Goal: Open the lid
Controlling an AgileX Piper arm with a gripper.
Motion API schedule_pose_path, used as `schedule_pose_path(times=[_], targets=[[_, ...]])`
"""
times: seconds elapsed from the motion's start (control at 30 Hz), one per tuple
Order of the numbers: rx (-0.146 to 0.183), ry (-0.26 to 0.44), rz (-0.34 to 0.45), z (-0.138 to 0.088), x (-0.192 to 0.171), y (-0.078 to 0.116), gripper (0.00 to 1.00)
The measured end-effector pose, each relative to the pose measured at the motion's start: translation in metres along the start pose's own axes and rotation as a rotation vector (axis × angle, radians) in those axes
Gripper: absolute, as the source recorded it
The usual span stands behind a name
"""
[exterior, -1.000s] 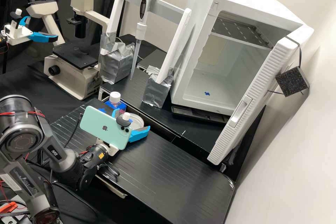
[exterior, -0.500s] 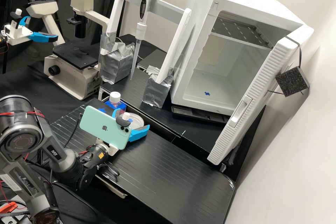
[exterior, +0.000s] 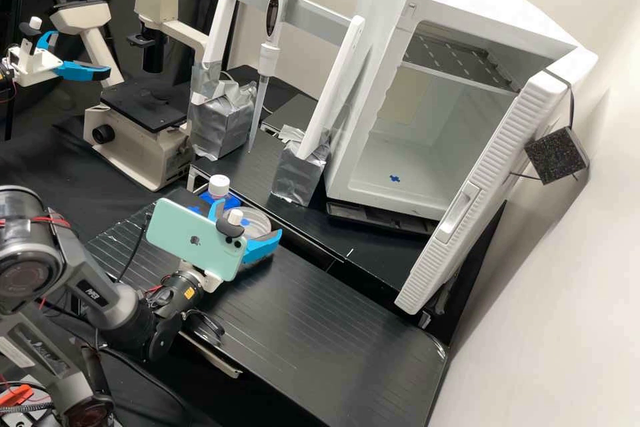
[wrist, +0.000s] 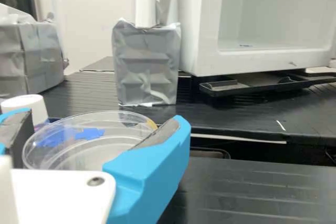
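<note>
The gripper (exterior: 248, 219) is low over the black bench in the high view, its blue fingers on opposite sides of a round clear dish lid (exterior: 259, 219) with blue tape on it. In the wrist view the gripper (wrist: 100, 119) is shut on the lid (wrist: 118, 125), its rim meeting both fingers. A green phone on the wrist covers part of this spot in the high view. How far the lid stands from the dish's lower part, I cannot tell.
A white-capped bottle (exterior: 219, 185) in a blue holder stands close behind the dish. Farther back are foil-wrapped supports (exterior: 298, 177), a hanging pipette (exterior: 268, 57), a microscope (exterior: 143, 107) and a white incubator (exterior: 337, 147) with its door open.
The gripper has risen slightly and shifted a little left in the high view. The lid's blue tape has shifted the same way with it. The bottle has not moved.
</note>
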Motion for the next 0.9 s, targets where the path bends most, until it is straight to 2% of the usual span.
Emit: schedule_pose_path(times=[0.27,0.4,0.53,0.67,0.9], targets=[[0.010,0.006,0.042,-0.003,-0.006,0.008,0.00],[0.012,-0.006,0.094,-0.003,-0.011,0.016,0.00],[0.037,-0.054,0.160,0.004,-0.017,0.026,0.00],[0.068,-0.133,0.217,0.018,-0.021,0.035,0.00],[0.109,-0.213,0.243,0.040,-0.015,0.050,0.00]])
